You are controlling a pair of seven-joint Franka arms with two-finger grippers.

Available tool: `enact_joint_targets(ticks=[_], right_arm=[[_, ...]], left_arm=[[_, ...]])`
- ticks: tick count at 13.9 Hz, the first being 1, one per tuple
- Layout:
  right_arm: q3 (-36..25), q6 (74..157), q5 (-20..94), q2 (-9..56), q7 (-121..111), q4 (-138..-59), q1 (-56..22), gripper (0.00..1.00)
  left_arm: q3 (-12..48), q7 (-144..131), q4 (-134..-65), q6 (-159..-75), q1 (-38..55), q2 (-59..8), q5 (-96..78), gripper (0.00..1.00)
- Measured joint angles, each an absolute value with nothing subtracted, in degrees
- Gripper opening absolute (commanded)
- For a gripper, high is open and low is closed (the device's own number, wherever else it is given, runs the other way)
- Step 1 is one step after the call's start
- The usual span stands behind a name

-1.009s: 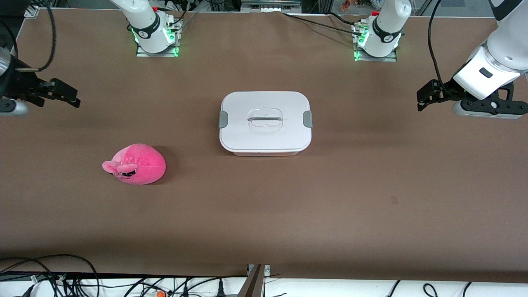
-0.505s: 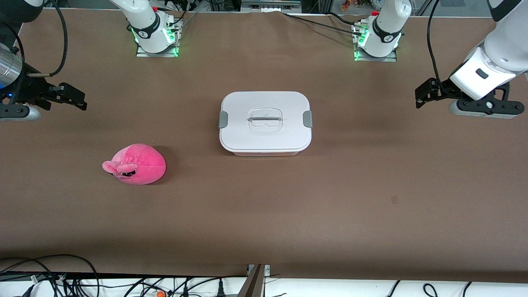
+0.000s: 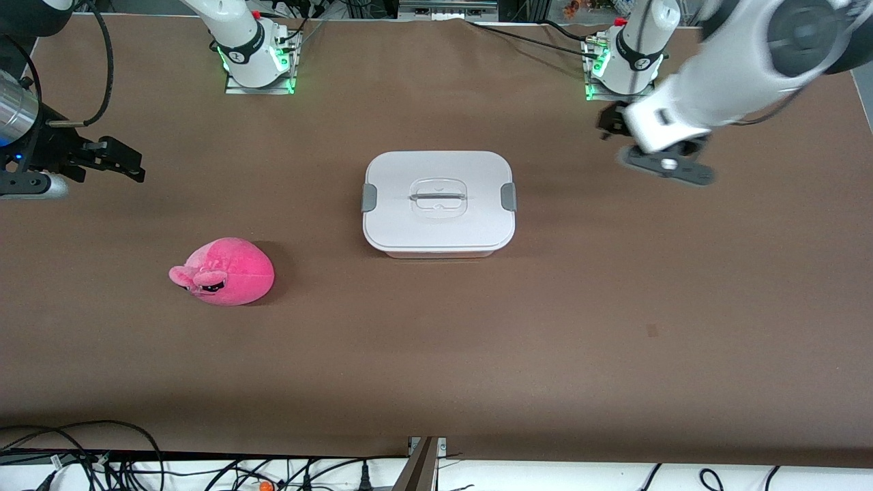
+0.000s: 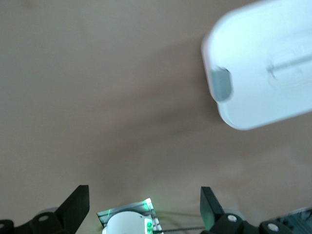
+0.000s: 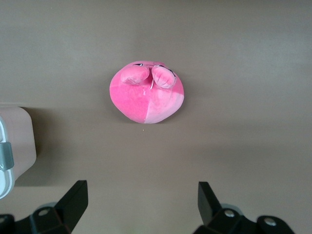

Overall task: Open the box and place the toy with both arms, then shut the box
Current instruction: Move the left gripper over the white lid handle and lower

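Observation:
The box [image 3: 438, 202], a white-lidded tub with grey side clips and a clear top handle, stands shut at the table's middle. The pink plush toy [image 3: 223, 271] lies toward the right arm's end, nearer the front camera than the box. My left gripper [image 3: 609, 123] hangs open and empty over the table beside the box's clip, toward the left arm's end. The left wrist view shows that gripper [image 4: 144, 195] with the box [image 4: 263, 73] off to one side. My right gripper [image 3: 133, 167] hovers open and empty at the right arm's end. In its wrist view the gripper [image 5: 141, 191] faces the toy [image 5: 147, 93].
Both arm bases [image 3: 258, 65] [image 3: 622, 68] with green lights stand along the table's back edge. Cables [image 3: 68, 457] run below the front edge. A small dark mark [image 3: 652, 331] sits on the brown table cover.
My left arm has swung in from the table's end toward the box. The right gripper shifted slightly toward the middle, then held still. Box and toy have not moved.

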State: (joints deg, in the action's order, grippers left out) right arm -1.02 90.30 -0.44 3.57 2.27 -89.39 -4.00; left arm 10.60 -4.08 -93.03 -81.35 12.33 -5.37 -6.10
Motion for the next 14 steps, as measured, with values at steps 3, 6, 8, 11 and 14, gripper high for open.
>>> enact_joint_targets(ticks=[3,6,8,11,14], right_arm=[[-1.0,90.3,-0.4,3.6,2.3,-89.3,-4.0,1.0],[-1.0,90.3,-0.4,3.6,2.3,-89.3,-4.0,1.0],[-1.0,90.3,-0.4,3.6,2.3,-89.3,-4.0,1.0],[-1.0,90.3,-0.4,3.6,2.3,-89.2,-4.0,1.0],[-1.0,90.3,-0.4,3.6,2.3,-89.2,-4.0,1.0]], left_arm=[[14.0,-3.8,-92.1,-86.5,20.2,-10.8,-6.1,1.0],[14.3,5.3,-84.6,-87.9,25.5,-16.1,-6.1,1.0],[14.3,10.9,-81.9,-92.0,27.1,-19.1,-6.1,1.0],[14.3,16.6,-81.6,-103.3,31.1,-24.0,-4.7,1.0],[14.3,17.1,-81.5,-106.7,36.7,-28.2,3.7,1.0]])
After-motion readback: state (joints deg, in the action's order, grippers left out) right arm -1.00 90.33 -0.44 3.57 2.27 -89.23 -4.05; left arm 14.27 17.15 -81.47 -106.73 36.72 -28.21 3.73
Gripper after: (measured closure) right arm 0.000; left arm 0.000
